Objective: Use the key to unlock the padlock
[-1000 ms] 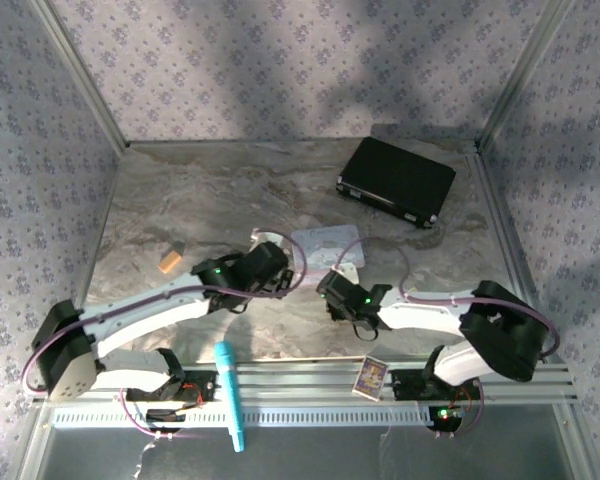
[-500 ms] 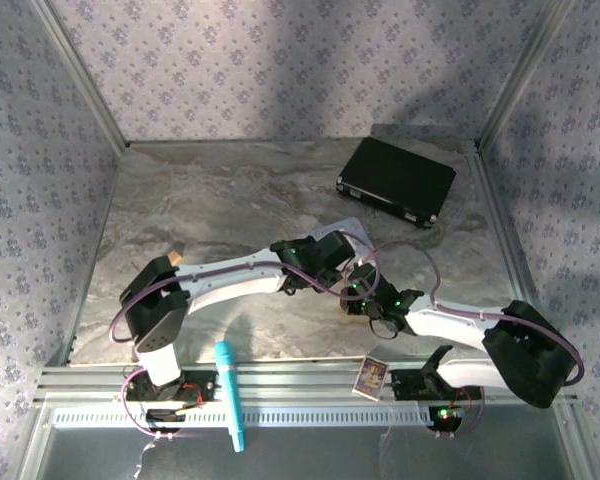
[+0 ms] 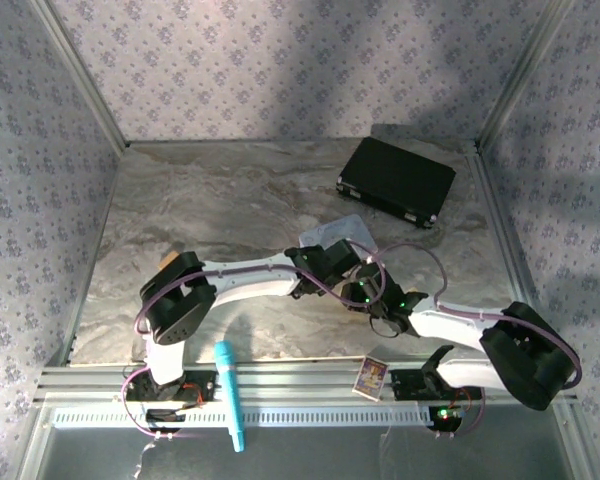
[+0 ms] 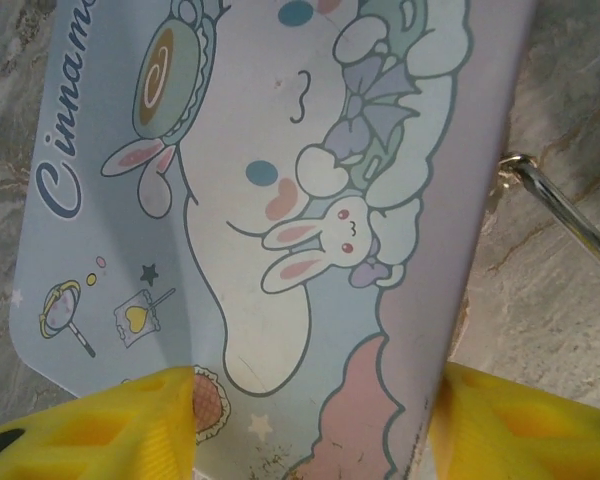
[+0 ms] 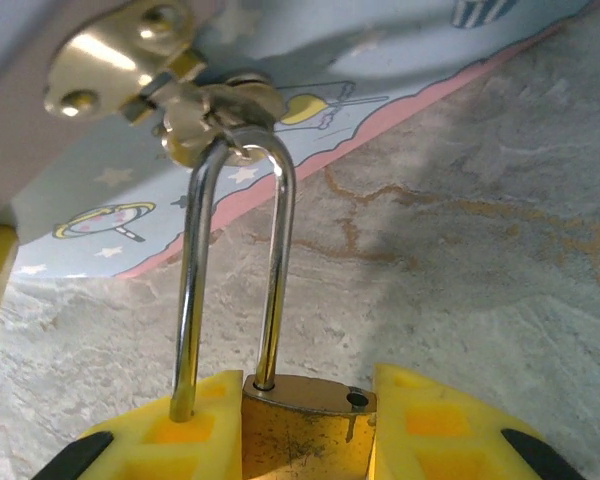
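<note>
The pastel cartoon tin lies on the marble table, and my left gripper is closing on its near end, one yellow finger at each long edge. In the top view the tin sits just beyond the left gripper. My right gripper is shut on the brass-gold padlock. The silvery shackle loops through the tin's brass hasp. One leg sits in the body; the other is out, over my left finger, leaving its hole empty.
A black case lies at the back right. A small tan block peeks out beside the left arm's elbow. A teal marker and a small card rest on the front rail. Patterned walls close three sides.
My left arm has reached right to the tin and begun closing its gripper on it, its elbow folding back toward the base. The right gripper has shifted slightly right and closer to the tin.
</note>
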Robot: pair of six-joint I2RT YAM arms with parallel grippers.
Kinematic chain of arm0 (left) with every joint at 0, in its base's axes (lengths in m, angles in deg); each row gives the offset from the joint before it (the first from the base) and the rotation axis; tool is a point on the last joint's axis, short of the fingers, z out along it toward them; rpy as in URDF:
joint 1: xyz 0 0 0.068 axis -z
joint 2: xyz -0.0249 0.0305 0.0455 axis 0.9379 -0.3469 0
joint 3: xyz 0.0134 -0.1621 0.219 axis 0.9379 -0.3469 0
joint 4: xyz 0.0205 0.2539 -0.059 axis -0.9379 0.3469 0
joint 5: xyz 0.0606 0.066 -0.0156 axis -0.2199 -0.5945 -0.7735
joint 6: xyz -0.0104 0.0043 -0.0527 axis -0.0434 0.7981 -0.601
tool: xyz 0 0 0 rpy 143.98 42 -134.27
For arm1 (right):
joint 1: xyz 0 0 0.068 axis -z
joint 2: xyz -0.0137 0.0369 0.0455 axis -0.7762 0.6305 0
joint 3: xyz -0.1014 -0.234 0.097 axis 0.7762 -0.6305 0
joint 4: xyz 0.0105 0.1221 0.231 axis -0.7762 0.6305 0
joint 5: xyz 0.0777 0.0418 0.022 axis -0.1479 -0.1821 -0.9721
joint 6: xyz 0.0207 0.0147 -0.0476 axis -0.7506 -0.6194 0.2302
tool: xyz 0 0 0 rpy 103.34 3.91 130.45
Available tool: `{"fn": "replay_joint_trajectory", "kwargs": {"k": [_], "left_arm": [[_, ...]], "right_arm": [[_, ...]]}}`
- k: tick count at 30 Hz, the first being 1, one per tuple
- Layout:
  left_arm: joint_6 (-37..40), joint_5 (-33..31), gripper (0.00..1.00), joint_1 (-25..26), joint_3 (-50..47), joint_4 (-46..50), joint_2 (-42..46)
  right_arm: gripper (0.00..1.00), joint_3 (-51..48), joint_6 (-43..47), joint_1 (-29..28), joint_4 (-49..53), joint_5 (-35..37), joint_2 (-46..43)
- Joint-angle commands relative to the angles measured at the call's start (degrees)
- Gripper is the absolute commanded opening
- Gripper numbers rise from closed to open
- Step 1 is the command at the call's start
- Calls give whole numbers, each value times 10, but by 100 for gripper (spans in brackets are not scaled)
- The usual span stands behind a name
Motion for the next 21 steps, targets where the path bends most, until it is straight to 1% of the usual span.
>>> {"fn": "replay_joint_trajectory", "kwargs": {"k": [1, 3, 5, 8, 11, 15, 18, 21], "left_arm": [[-4, 65, 49, -1, -48, 6, -20], [0, 73, 46, 1, -53, 14, -34], [-1, 69, 45, 6, -57, 19, -46], [-2, 86, 44, 11, -72, 9, -44], [7, 103, 38, 12, -84, 4, -39], [10, 107, 38, 12, -90, 4, -44], [10, 111, 38, 12, -91, 5, -45], [17, 111, 38, 11, -94, 7, -41]], "right_arm": [[17, -30, -69, 16, -125, 19, 46], [16, -19, -75, 16, -126, 34, 41], [16, -12, -71, 32, -120, 44, 33], [16, 0, -63, 58, -117, 26, 38], [15, 5, -66, 78, -127, 9, 42], [15, 10, -70, 95, -128, 0, 30], [15, 21, -66, 105, -111, -12, 19], [15, 22, -63, 114, -100, -8, 16]]}}
